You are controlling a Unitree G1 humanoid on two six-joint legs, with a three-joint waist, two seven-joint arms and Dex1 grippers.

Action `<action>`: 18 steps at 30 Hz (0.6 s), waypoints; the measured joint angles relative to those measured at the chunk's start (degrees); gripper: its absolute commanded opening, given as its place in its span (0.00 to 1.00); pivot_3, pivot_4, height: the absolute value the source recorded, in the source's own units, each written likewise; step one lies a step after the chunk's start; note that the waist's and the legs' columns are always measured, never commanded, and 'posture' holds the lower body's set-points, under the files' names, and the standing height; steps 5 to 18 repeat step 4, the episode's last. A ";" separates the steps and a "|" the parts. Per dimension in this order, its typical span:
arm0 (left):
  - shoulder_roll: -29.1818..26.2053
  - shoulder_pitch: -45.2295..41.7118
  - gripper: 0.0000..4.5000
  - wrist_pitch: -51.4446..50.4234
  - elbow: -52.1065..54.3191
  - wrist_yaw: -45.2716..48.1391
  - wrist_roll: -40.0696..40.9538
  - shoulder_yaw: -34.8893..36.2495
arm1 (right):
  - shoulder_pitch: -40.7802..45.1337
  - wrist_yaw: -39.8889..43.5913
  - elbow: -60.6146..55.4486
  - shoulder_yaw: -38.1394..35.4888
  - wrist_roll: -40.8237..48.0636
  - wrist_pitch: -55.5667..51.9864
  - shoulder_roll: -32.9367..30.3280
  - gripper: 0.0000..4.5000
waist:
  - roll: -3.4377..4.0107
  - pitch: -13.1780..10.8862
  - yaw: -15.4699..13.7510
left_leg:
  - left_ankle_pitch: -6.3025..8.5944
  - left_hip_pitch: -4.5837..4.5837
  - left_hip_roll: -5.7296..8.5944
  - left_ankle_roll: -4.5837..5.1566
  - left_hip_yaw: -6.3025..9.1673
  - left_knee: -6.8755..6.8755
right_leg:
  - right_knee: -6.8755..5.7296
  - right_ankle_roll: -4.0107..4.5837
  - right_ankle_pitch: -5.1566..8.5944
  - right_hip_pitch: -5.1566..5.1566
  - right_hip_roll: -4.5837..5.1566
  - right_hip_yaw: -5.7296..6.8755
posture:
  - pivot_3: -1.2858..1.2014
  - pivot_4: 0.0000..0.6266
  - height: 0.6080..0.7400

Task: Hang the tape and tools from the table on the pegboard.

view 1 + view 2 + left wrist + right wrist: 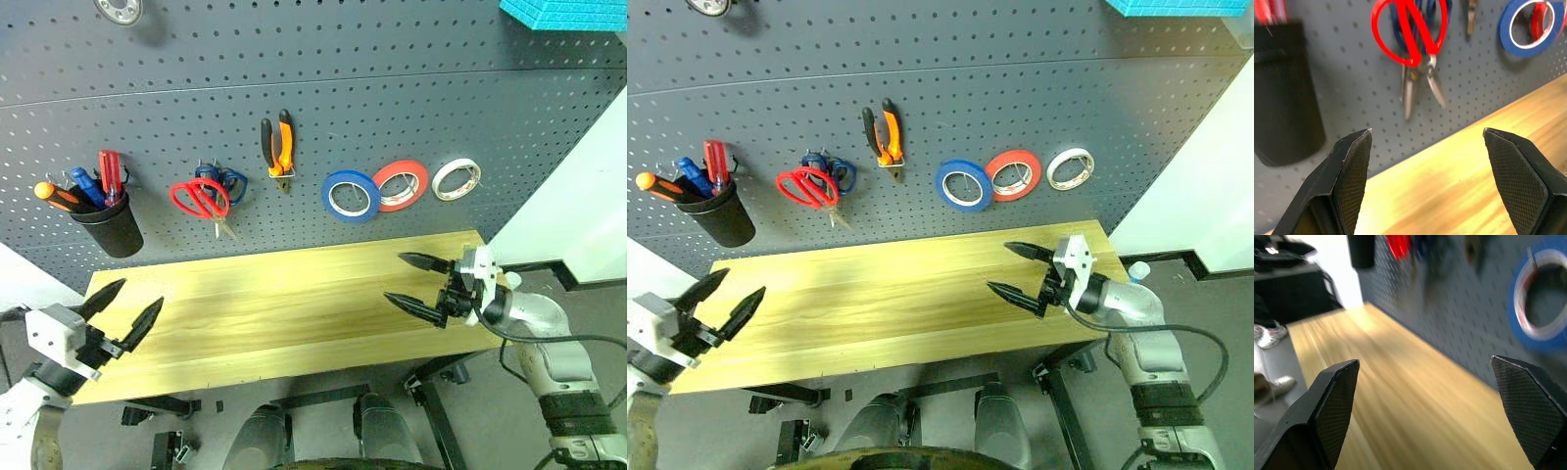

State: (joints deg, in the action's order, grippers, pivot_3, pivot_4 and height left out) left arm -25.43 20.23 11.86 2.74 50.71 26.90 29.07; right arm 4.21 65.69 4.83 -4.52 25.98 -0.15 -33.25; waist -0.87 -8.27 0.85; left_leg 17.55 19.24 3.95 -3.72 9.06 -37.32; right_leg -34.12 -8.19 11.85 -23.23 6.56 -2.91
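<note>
— Where are your claws at this moment?

— My left claw (125, 305) hangs over the left end of the tabletop (284, 313), and its two black fingers stand apart with nothing between them. My right claw (413, 281) is over the right end of the tabletop, near the far edge. Its fingers are also wide apart and they hold nothing.

— And the things you must hang?

— All of them are on the pegboard (392, 117), behind the tabletop. The blue tape (351, 196) hangs right of the middle. Just to its right is a red roll (401, 185), which overlaps its edge a little, and further right a white roll (457, 179). The pliers (278, 145) with orange and black handles hang left of the blue tape and a little higher, with the handles up. Further left are the red-handled scissors (201, 201), blades down, and blue-handled scissors (227, 181) hang just behind them. At the far left of the board there is a black cup (108, 223). The red-handled screwdriver (111, 174) stands in it, together with a blue-handled screwdriver (86, 186) and an orange-handled screwdriver (57, 195).
</note>
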 measured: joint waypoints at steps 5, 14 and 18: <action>2.45 1.17 0.84 5.39 -5.08 0.51 -2.84 -2.82 | -1.47 -0.15 4.70 -1.29 -1.66 3.33 0.00 1.00 | 0.11 0.16 0.17 | 0.00 0.00 0.00 0.00 -0.05 -0.01 | 0.00 0.10 0.06 0.02 0.00 -0.04 | 0.51 0.13 0.98; 2.45 1.17 0.84 5.39 -5.08 0.51 -2.84 -2.82 | -1.47 -0.15 4.70 -1.29 -1.66 3.33 0.00 1.00 | 0.11 0.16 0.17 | 0.00 0.00 0.00 0.00 -0.05 -0.01 | 0.00 0.10 0.06 0.02 0.00 -0.04 | 0.51 0.13 0.98; 2.45 1.17 0.84 5.39 -5.08 0.51 -2.84 -2.82 | -1.47 -0.15 4.70 -1.29 -1.66 3.33 0.00 1.00 | 0.11 0.16 0.17 | 0.00 0.00 0.00 0.00 -0.05 -0.01 | 0.00 0.10 0.06 0.02 0.00 -0.04 | 0.51 0.13 0.98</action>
